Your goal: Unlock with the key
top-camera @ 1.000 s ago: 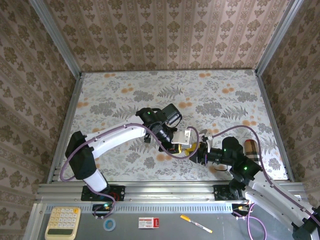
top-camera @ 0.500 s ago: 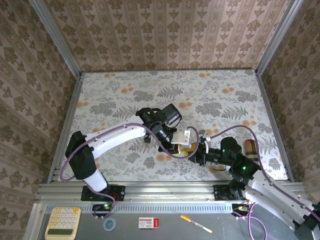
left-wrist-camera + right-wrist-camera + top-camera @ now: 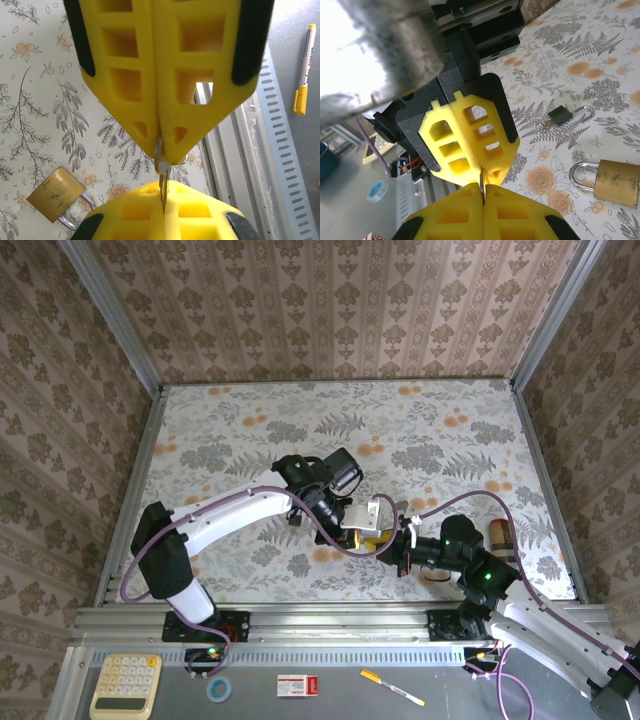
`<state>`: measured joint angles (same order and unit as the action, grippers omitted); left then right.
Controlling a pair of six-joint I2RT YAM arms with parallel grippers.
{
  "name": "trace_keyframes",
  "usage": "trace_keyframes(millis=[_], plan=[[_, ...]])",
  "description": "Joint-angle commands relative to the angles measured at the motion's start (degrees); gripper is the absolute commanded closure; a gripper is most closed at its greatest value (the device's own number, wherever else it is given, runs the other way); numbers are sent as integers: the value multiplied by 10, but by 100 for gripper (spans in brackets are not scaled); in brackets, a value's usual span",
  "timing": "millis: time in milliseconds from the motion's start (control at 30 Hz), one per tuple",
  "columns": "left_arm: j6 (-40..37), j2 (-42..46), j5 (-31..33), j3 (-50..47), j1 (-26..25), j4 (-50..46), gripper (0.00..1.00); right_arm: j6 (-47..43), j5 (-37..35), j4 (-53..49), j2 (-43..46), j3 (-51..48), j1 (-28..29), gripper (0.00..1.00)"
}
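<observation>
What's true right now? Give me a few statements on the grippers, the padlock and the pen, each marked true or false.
1. The left gripper and right gripper both have their jaws shut on one small metal key. True.
2. The brass padlock hangs from that key. False: it lies on the table, apart from both grippers.
3. A black squarish item with a silvery loop lies on the table near the padlock. True.
4. The pen lies on the floral tabletop. False: it is on the grey ledge by the arm bases.
</observation>
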<state>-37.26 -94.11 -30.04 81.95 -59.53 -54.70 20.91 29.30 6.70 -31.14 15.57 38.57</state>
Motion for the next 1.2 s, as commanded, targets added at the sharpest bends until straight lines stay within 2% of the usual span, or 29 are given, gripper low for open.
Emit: trace_keyframes(millis=[0, 33, 67, 100, 200, 300, 400, 567, 800, 1000, 1167], plan=[[13, -6, -17, 16, -2, -4, 92, 13, -7, 33, -3, -3, 4, 100], [19, 0, -15, 13, 1, 3, 85, 18, -10, 28, -4, -2, 4, 100], [27, 9, -15, 5, 8, 18, 73, 25, -17, 21, -4, 0, 4, 100], [37, 23, -15, -8, 13, 38, 66, 32, -22, 12, -4, 1, 5, 100], [62, 86, 14, -72, 23, 126, 53, 65, -54, -3, 9, 0, 3, 100], [91, 171, 59, -160, 30, 249, 31, 91, -76, -13, 29, -4, 3, 100], [109, 242, 86, -233, 39, 340, 17, 116, -92, -21, 48, -9, 2, 100], [148, 285, 95, -299, 39, 447, 11, 155, -86, 1, 53, -20, 0, 100], [200, 252, 13, -360, 34, 604, 12, 192, -65, 69, 55, -33, -1, 100], [235, 235, -48, -363, 36, 633, 14, 203, -55, 116, 62, -42, -2, 100], [289, 242, -64, -377, 41, 678, 16, 207, -63, 156, 54, -43, -2, 100]])
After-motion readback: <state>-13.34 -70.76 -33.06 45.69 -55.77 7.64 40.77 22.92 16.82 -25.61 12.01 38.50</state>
